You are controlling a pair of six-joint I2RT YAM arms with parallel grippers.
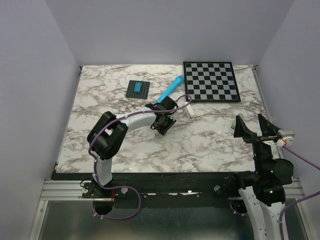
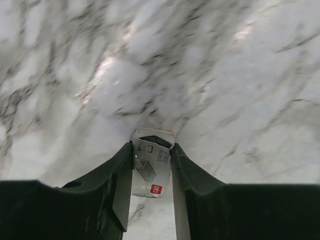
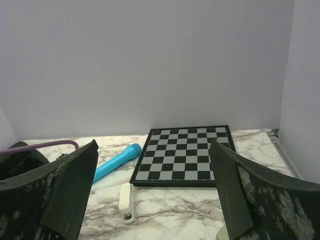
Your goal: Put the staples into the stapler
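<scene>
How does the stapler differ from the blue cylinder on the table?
The stapler is cream-white and short; the blue cylinder is bright blue and clearly longer. The stapler lies nearer the front edge of the marble table, the blue cylinder farther back. Both lie flat on the marble table.

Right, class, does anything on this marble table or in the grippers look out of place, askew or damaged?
Nothing looks spilled or broken. One oddity: the small white printed cardboard box clamped in the left gripper seems open at its far end, showing a dark gap. The cream-white bar-shaped stapler lies apart.
</scene>
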